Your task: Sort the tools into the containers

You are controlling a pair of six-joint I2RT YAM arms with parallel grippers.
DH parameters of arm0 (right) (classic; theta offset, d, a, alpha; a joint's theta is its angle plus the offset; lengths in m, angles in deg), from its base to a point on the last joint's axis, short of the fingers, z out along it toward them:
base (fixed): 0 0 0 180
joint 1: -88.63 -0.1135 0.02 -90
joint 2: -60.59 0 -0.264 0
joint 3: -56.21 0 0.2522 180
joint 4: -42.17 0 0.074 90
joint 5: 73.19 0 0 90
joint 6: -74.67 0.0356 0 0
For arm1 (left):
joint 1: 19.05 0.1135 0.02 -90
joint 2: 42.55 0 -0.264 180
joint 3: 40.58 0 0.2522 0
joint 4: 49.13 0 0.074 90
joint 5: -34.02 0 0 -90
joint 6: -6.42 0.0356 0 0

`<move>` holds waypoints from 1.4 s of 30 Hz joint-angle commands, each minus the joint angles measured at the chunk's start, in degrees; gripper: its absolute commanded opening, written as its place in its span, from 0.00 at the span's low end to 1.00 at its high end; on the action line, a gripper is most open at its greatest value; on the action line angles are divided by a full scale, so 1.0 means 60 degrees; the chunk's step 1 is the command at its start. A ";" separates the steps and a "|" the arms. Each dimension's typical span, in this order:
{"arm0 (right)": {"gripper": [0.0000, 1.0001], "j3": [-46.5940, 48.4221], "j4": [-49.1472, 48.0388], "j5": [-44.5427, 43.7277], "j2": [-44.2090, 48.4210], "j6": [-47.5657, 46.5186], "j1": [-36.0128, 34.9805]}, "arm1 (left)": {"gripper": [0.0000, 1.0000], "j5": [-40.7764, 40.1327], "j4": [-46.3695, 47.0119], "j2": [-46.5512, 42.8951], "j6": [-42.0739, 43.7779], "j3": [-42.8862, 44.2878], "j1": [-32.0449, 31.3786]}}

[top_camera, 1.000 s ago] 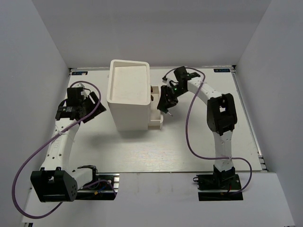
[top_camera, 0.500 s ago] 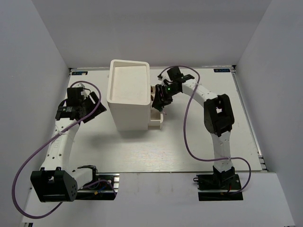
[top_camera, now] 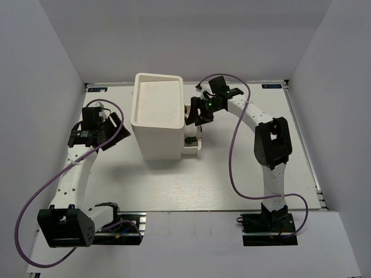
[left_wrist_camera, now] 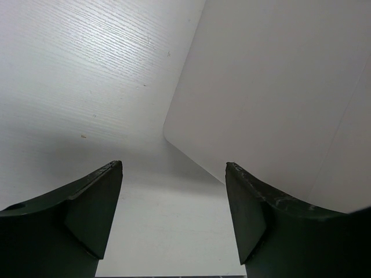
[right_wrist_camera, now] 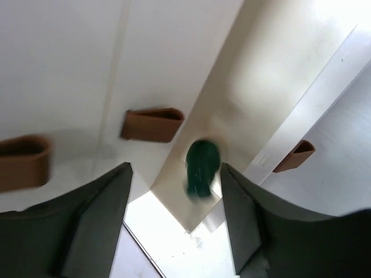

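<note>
Now the right jaws stand apart, empty, over the narrow bin (top_camera: 196, 149) holding a green screwdriver (right_wrist_camera: 202, 168); the left jaws gape empty beside the tall bin (top_camera: 156, 124).

No legible text; blue corner stickers (top_camera: 95, 90) too small to read.

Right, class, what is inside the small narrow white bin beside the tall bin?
A green stubby tool, blurred, likely a screwdriver, shows inside the narrow bin. From above, the right fingers cover the bin's far end, so anything there is hidden.
</note>
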 commanded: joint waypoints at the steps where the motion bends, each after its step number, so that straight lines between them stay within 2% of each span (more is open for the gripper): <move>1: 0.65 0.0246 0.0174 0.0160 0.0821 -0.0417 0.0052 | 0.82 0.0153 0.0112 -0.0051 -0.0020 0.0264 0.0017; 2: 0.60 0.0362 0.0378 0.0102 0.0923 -0.0605 0.0139 | 0.82 0.0153 0.0112 0.0036 0.0067 0.0351 0.0017; 3: 0.32 0.0450 0.0424 -0.0087 0.1040 -0.0709 0.0198 | 0.82 0.0066 0.0112 0.0037 0.0067 0.0352 0.0017; 5: 0.00 0.0349 0.0584 -0.0526 0.1289 -0.0855 0.0388 | 0.78 0.0065 0.0112 0.0124 0.0155 0.0440 0.0017; 7: 0.00 0.0173 0.0556 -0.1741 0.1378 -0.1586 0.0549 | 0.71 0.0065 0.0374 0.0213 0.0242 0.0440 0.0017; 8: 0.00 -0.0016 0.0614 -0.2353 0.1306 -0.1995 0.0579 | 0.59 0.0065 0.0462 0.0343 0.0243 0.0440 0.0017; 11: 0.00 0.0113 0.0819 -0.3585 0.0635 -0.3007 0.0711 | 0.34 0.0153 0.0916 0.0710 0.0243 0.0352 0.0017; 12: 0.00 0.0245 0.1066 -0.3952 0.0487 -0.3401 0.0668 | 0.31 0.0240 0.1106 0.0812 0.0243 0.0265 0.0017; 14: 0.00 0.0509 0.1170 -0.4220 -0.0244 -0.3858 0.0623 | 0.31 0.0357 0.1283 0.1191 0.0243 0.0264 0.0017; 17: 0.00 0.1430 0.1931 -0.3870 -0.1472 -0.4123 0.0506 | 0.44 0.0577 0.1547 0.1574 0.0243 0.0440 0.0017; 18: 0.00 0.1577 0.2005 -0.3738 -0.1565 -0.4137 0.0477 | 0.55 0.0737 0.1692 0.1836 0.0243 0.0541 0.0017; 21: 0.00 0.1710 0.1889 -0.2058 -0.1784 -0.4167 0.0287 | 0.63 0.1365 0.2030 0.2204 0.0434 0.0732 -0.0084; 23: 0.00 0.2017 0.1816 -0.0830 -0.1873 -0.4226 0.0126 | 0.65 0.1849 0.2322 0.2614 0.0739 0.0820 -0.0085; 24: 0.00 0.2047 0.1787 -0.0546 -0.1946 -0.4196 0.0067 | 0.65 0.2635 0.2454 0.2760 0.0828 0.0820 -0.0085; 27: 0.00 0.2311 0.1392 0.0656 -0.1976 -0.3918 -0.0065 | 0.65 0.3591 0.2704 0.3215 0.1019 0.0820 -0.0172; 30: 0.00 0.2224 0.0632 0.1622 -0.1888 -0.3378 -0.0124 | 0.65 0.4092 0.2923 0.3318 0.1020 0.0718 -0.0173; 34: 0.00 0.2223 0.0161 0.2166 -0.1946 -0.2689 -0.0255 | 0.63 0.4094 0.2837 0.3421 0.1107 0.0718 -0.0173; 39: 0.00 0.2136 -0.0045 0.2154 -0.2034 -0.2277 -0.0387 | 0.63 0.3714 0.2502 0.3538 0.1107 0.0936 -0.0173; 42: 0.00 0.1887 0.0043 0.1585 -0.1786 -0.2364 -0.0359 | 0.72 0.2458 0.1770 0.3626 0.0801 0.1259 0.0075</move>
